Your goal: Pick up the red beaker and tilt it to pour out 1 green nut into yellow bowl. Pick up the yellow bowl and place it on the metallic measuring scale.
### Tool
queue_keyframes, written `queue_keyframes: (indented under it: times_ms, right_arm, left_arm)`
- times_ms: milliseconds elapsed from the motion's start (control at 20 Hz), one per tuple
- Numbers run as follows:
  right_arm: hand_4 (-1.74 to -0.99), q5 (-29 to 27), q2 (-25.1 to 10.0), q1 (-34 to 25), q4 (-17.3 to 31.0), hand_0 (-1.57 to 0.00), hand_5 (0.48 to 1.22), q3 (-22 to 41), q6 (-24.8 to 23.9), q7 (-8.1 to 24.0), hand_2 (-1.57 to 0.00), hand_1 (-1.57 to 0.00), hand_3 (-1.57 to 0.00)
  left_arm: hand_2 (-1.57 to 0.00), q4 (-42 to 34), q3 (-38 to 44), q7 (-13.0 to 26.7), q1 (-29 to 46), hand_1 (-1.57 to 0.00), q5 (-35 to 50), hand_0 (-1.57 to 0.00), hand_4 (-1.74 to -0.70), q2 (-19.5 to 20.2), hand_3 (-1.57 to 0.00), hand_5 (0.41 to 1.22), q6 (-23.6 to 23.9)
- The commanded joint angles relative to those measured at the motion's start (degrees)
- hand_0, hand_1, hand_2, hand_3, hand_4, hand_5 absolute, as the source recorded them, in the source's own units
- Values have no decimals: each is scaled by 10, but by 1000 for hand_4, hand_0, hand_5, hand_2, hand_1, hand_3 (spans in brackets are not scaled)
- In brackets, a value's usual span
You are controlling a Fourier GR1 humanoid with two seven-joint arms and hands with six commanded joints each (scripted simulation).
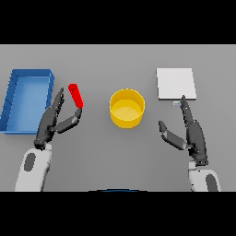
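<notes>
A red beaker [75, 95] stands upright, just beyond the open left hand [51, 122], beside the yellow bowl [126, 108] (fingers of the right hand [192, 133] are spread open).

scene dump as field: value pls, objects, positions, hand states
red beaker: upright, just beyond the open left hand, not held, beside the tray
yellow bowl: table centre, upright, no nut visible inside
metallic measuring scale: right of the bowl, nothing on it
blue tray: far left, looks empty
right hand: open, holds nothing, fingertips at the scale's near edge
pour: not started
</notes>
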Motion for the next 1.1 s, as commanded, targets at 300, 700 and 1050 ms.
queue_keyframes:
  times_ms: [300, 700, 1050]
  right_arm:
    - [-1267, 3, -2, -2, 4, 1, 635, -1, -2, -5, 1, 1, 1]
    - [-1269, -2, -2, 8, -6, 1, 643, 0, 3, -7, 1, 1, 1]
    - [-1264, -3, -4, -3, -1, 1, 640, -7, -2, 10, 1, 1, 1]
  left_arm:
    - [1, 117, 26, -40, -96, 1, -2, 1, -1276, -5, 1, 680, 12]
    - [1, 204, 35, -47, -163, 1, -11, 1, -1290, -8, 1, 684, 16]
    - [1, 264, 53, -72, -209, 1, -1, 1, -1329, -16, 1, 695, 16]
